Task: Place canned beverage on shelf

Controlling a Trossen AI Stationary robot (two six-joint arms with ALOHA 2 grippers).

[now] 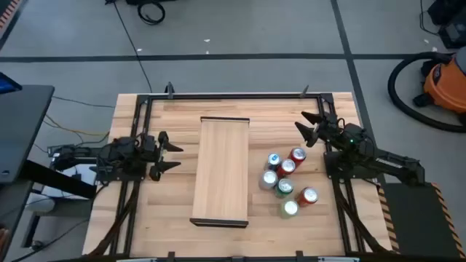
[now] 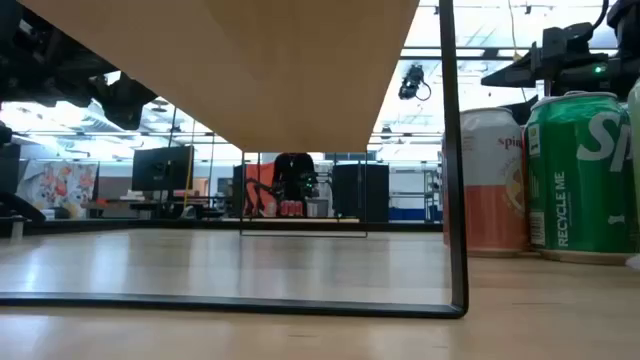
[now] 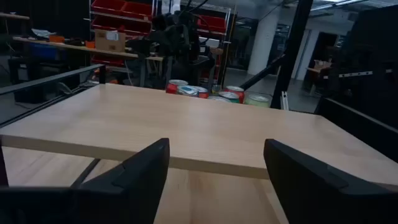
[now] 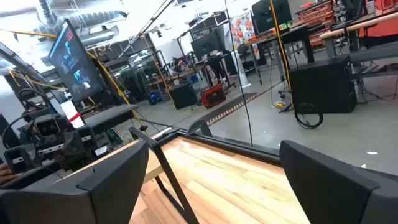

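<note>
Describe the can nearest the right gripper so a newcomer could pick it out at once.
Start at the shelf, the long light-wood board in the middle of the table. Beside its long edge on the right arm's side stands a cluster of cans. The one meant is the red can at the cluster's corner closest to the right gripper; its nearest neighbours have blue, red and silver tops.

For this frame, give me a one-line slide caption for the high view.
Empty shelf mid-table, seven cans clustered beside it, both arms waiting at either side.

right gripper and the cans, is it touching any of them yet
Apart. The high view shows the right gripper open above bare tabletop, with a clear gap of wood between it and the nearest red can.
</note>
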